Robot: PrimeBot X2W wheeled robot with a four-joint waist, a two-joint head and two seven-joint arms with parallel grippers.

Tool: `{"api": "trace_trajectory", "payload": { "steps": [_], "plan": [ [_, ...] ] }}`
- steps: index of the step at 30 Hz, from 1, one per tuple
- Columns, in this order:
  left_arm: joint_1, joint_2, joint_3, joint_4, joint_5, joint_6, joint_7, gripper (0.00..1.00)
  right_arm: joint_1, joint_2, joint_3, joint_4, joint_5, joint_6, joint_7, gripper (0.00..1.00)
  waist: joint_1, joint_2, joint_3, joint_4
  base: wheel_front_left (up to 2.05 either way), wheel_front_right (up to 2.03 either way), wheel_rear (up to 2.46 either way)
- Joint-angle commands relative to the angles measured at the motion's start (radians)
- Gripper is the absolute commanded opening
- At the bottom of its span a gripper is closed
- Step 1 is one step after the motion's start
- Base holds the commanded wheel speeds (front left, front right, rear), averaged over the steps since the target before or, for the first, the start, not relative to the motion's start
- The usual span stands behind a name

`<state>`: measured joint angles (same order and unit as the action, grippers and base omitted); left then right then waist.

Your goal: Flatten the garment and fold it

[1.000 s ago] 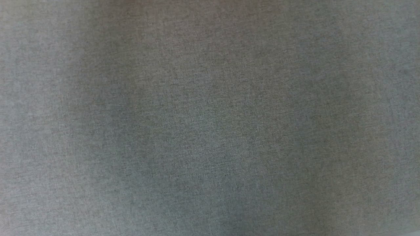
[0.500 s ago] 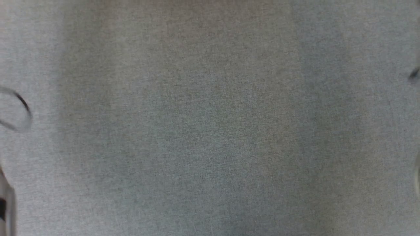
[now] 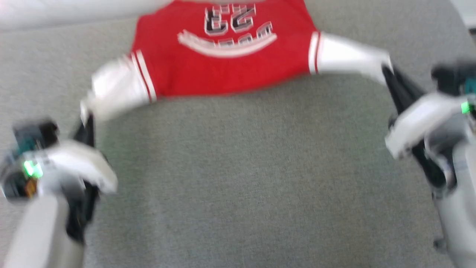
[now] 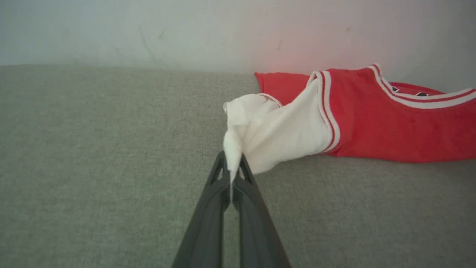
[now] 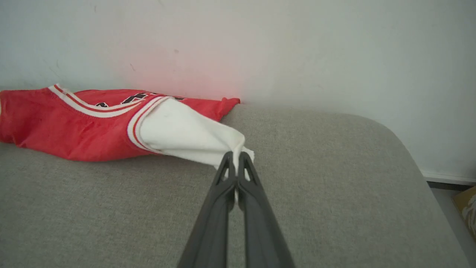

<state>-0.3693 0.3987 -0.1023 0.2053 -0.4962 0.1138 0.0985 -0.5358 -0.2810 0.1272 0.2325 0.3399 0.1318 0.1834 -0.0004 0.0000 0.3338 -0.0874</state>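
Observation:
The garment (image 3: 223, 63) is a red jersey with white sleeves, lying at the far side of the grey cloth-covered table (image 3: 238, 178), its printed number facing up. My left gripper (image 3: 86, 124) is shut on the tip of one white sleeve (image 4: 275, 130); in the left wrist view the gripper (image 4: 232, 163) pinches a bunched fold of it. My right gripper (image 3: 386, 74) is shut on the other white sleeve (image 5: 186, 134), and the right wrist view shows this gripper (image 5: 235, 158) clamped on the cuff. Both sleeves are pulled outward from the red body (image 5: 67, 123).
A pale wall (image 4: 148, 33) rises just behind the garment. The table's rounded far corner (image 5: 390, 130) and right edge drop to the floor, where a brownish object (image 5: 465, 208) lies. Grey cloth stretches bare between my arms.
The head camera has swung: earlier it saw blank grey cloth, now the garment and both arms are in the picture. The garment's held sleeves have moved with my grippers.

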Motion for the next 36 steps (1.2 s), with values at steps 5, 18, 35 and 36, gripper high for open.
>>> {"api": "trace_trajectory", "payload": {
  "steps": [5,18,35,36],
  "plan": [
    [0.276,-0.054,0.005,-0.154,-0.070,0.045,0.057,0.00,0.270,0.072,-0.116,-0.155,-0.055,-0.001,0.056,0.00,0.0004,0.0000,-0.156,0.044,0.00,0.00,0.00],
    [0.634,-0.096,0.026,-0.251,-0.168,0.160,0.212,0.00,0.627,0.220,-0.286,-0.231,-0.101,-0.001,0.203,0.00,0.0004,0.0000,-0.255,0.068,0.00,0.00,0.00],
    [0.662,-0.089,0.039,-0.214,-0.152,0.206,0.200,0.00,0.728,0.231,-0.371,-0.158,-0.094,-0.001,0.488,0.00,0.0004,0.0000,-0.254,0.088,0.00,0.00,0.00],
    [0.659,-0.091,0.038,-0.209,-0.153,0.203,0.196,0.00,0.728,0.231,-0.370,-0.156,-0.087,-0.001,0.483,0.00,0.0004,0.0000,-0.255,0.087,0.00,0.00,0.00]
  ]
}}
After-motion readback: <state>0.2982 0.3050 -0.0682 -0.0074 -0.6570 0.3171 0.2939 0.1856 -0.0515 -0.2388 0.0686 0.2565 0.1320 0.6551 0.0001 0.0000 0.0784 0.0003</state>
